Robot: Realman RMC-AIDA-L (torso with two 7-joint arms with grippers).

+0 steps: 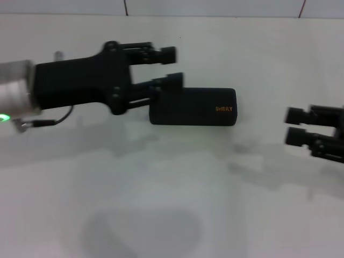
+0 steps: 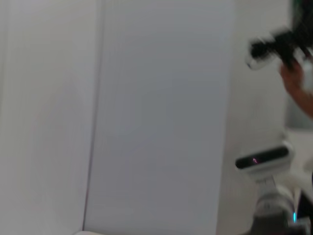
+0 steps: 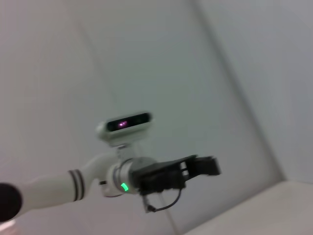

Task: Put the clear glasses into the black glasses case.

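Clearly, the left gripper (image 1: 171, 67) hangs with fingers apart, its lower finger over the closed black glasses case (image 1: 193, 106); the clear glasses aren't visible, so descending risks shoving the case aside

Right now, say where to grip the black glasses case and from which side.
Probably the left end, across its narrow width, from the robot's left: the closed black glasses case lies lengthwise left to right, and the open left gripper hovers by that end.
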